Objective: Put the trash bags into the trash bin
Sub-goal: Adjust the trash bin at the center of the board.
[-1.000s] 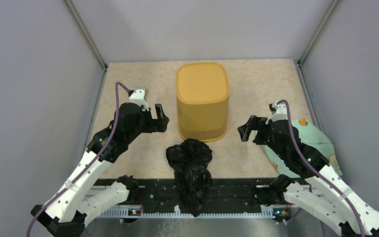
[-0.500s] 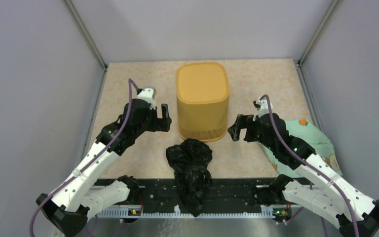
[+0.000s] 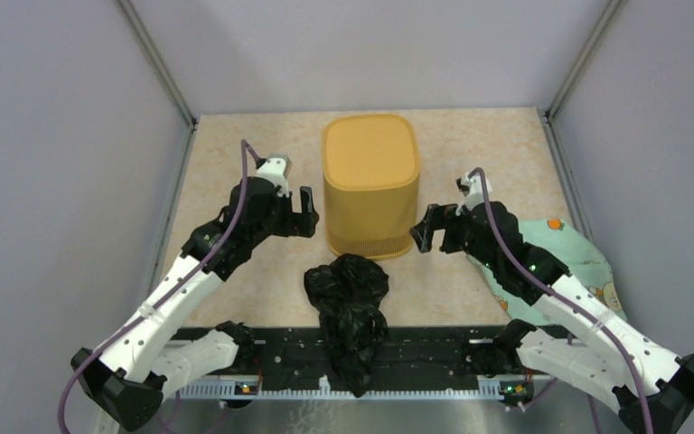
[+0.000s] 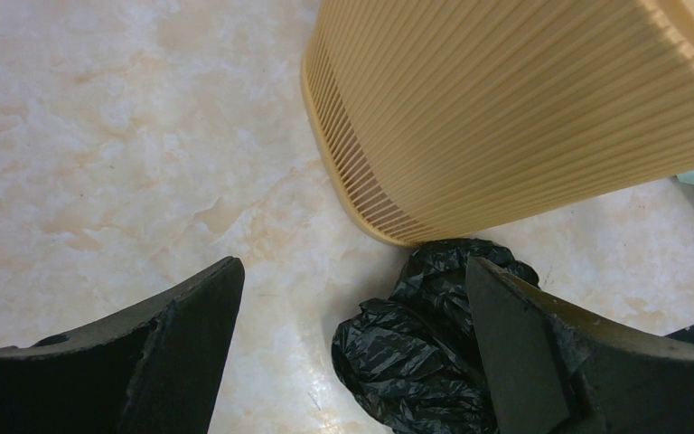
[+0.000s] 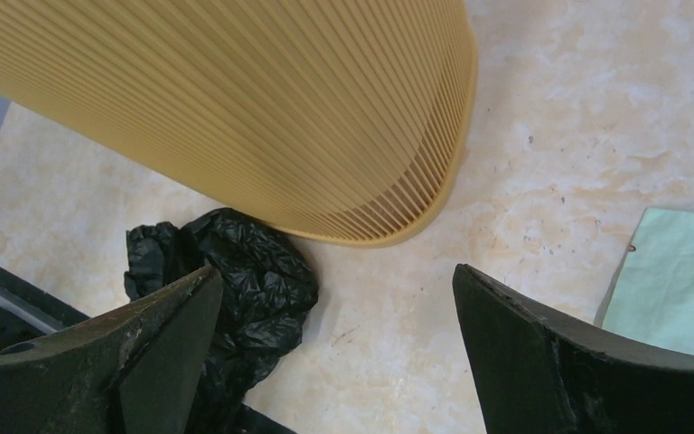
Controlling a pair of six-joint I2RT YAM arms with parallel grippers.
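The mustard-yellow trash bin (image 3: 370,190) stands mid-table with its slotted band down at the table and a closed face up. A crumpled black trash bag (image 3: 348,312) lies just in front of it and reaches over the black rail at the near edge. My left gripper (image 3: 303,212) hangs open beside the bin's left wall. My right gripper (image 3: 425,231) hangs open beside its right wall. The left wrist view shows the bin (image 4: 524,108), the bag (image 4: 425,344) and the empty gripper (image 4: 352,271). The right wrist view shows the bin (image 5: 262,108), the bag (image 5: 244,271) and the empty gripper (image 5: 338,271).
A pale green patterned cloth (image 3: 565,258) lies on the table at the right, under my right arm, and its corner (image 5: 678,280) shows in the right wrist view. Grey walls close in the table on three sides. A black rail (image 3: 434,362) runs along the near edge.
Both grippers have moved inward and a little farther back, closing in on the bin's two sides. Bin and bag have not moved.
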